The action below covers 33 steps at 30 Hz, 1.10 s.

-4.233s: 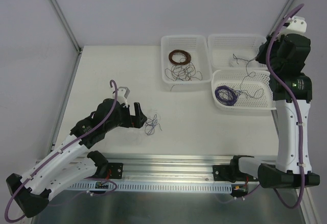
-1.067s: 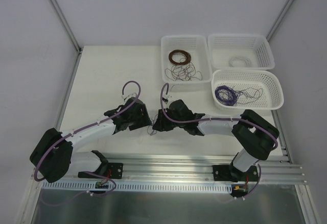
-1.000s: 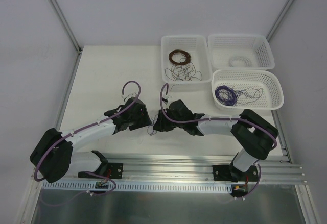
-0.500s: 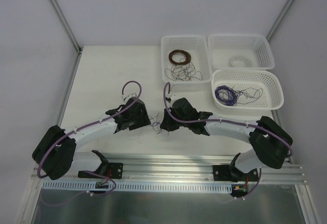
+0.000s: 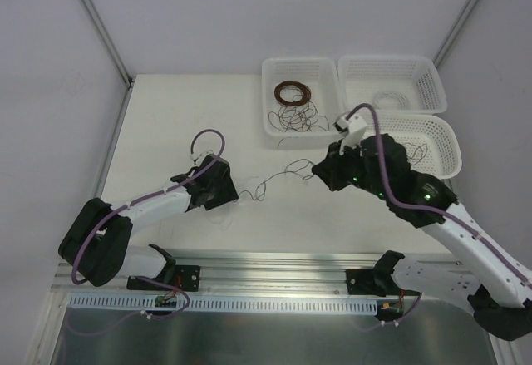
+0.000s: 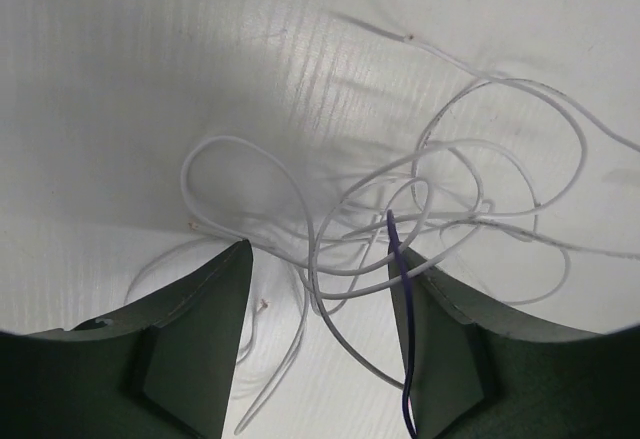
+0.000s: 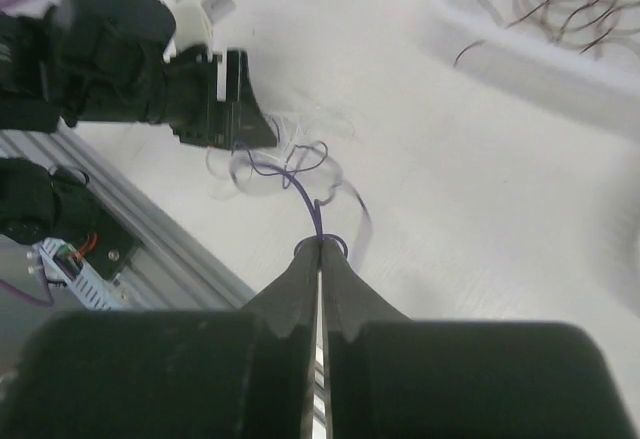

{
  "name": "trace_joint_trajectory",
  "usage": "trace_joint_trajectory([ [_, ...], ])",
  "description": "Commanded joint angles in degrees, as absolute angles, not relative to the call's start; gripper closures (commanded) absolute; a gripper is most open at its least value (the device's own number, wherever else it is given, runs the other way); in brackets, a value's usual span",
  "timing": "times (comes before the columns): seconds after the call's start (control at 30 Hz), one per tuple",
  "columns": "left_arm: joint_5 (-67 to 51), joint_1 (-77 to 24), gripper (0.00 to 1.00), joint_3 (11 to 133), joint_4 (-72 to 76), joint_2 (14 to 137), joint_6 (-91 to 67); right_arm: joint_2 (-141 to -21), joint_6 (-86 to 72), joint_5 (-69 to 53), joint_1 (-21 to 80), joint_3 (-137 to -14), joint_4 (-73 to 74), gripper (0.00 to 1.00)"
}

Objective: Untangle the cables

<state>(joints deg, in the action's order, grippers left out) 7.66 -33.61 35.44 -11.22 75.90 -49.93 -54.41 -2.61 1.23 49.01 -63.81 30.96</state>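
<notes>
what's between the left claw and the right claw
a thin purple cable strand, running over the table; the top and right wrist views show it

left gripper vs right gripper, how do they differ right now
The left gripper has its jaws apart; the right gripper is shut, pinching a purple wire. The left gripper sits low over loose white strands on the table; the right gripper is raised, nearer the baskets, with the wire running back to those strands. Both are black, two-fingered, and at the same wires.

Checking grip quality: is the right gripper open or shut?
Shut: the fingers of the right gripper meet, pinching a purple wire that leads out from them.
</notes>
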Motion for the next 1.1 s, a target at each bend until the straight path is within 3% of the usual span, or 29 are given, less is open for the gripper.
trace_joint_trajectory([
  [0.0,8.1,-32.4,0.43,35.4,-10.8,75.3,-49.0,-49.1,2.4,3.7,45.9,-71.4,40.9,0.99],
  [0.23,7.8,-30.7,0.44,33.9,-10.8,74.8,-48.7,-45.4,6.9,8.9,42.4,-82.3,45.4,0.99],
  [0.63,7.7,-28.6,0.44,32.5,-10.8,73.8,-47.8,-45.1,18.1,32.2,42.3,-98.9,43.2,0.99],
  [1.07,7.1,-22.1,0.44,30.1,-12.0,69.8,-46.6,-45.6,24.1,40.2,42.3,-98.0,38.5,0.99],
])
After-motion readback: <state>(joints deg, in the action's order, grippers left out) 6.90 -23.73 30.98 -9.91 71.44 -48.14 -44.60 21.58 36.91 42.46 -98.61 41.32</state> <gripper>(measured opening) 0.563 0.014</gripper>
